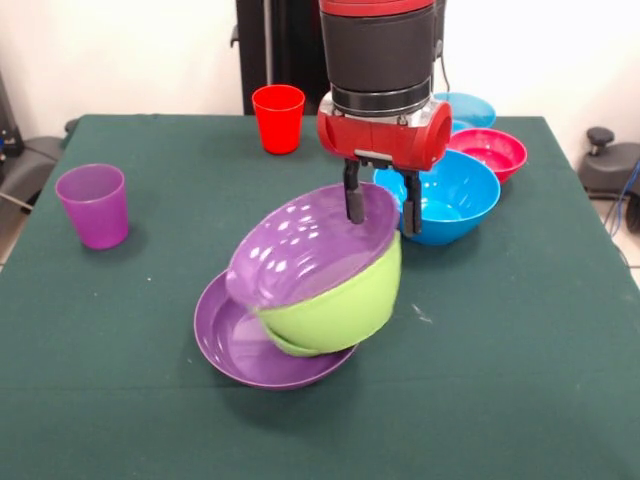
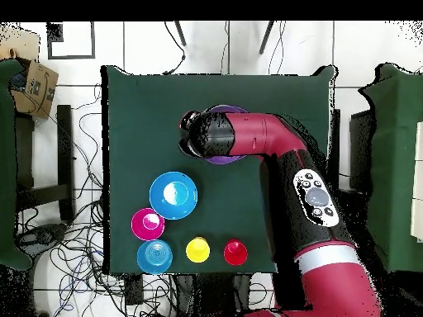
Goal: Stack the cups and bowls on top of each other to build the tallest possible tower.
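Observation:
The tower stands mid-table: a purple bowl (image 1: 245, 345) at the bottom, a lime green bowl (image 1: 340, 300) tilted in it, and a second purple bowl (image 1: 305, 245) lying tilted in the green one. My gripper (image 1: 382, 208) hangs over the heap's far rim. It is open, with one finger (image 1: 353, 203) inside the top bowl and the other outside. The large blue bowl (image 1: 450, 195) sits just behind. The red cup (image 1: 278, 118) and the purple cup (image 1: 93, 205) stand apart. The yellow cup (image 2: 197, 249) shows only in the overhead view.
A small red bowl (image 1: 492, 150) and a small light blue bowl (image 1: 468, 106) sit at the far right behind the blue bowl. In the overhead view the arm (image 2: 273, 144) covers the tower and the gripper. The table (image 1: 520, 380) is dark green.

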Available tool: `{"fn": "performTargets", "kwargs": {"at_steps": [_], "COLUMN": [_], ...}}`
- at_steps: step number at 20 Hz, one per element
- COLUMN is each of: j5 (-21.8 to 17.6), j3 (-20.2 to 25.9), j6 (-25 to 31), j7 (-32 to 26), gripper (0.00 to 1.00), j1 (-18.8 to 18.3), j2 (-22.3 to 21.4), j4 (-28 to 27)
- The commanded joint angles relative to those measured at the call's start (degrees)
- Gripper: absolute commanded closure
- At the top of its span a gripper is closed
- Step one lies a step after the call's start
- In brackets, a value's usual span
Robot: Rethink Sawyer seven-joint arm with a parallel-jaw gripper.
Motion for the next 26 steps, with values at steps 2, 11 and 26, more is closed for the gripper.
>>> {"fn": "performTargets", "kwargs": {"at_steps": [2,11,26], "j5": [-2.00,-2.08,-1.87], "j3": [1.20,1.03,1.31], "j6": [3.33,3.53,2.95], "j7": [-5.55,-5.43,-5.20], "gripper": [0.00,0.00,0.00], "j1": [0.92,1.12,1.03], "j2": [-0.40,-0.46,0.11], "j4": [1.32,1.21,1.00]}}
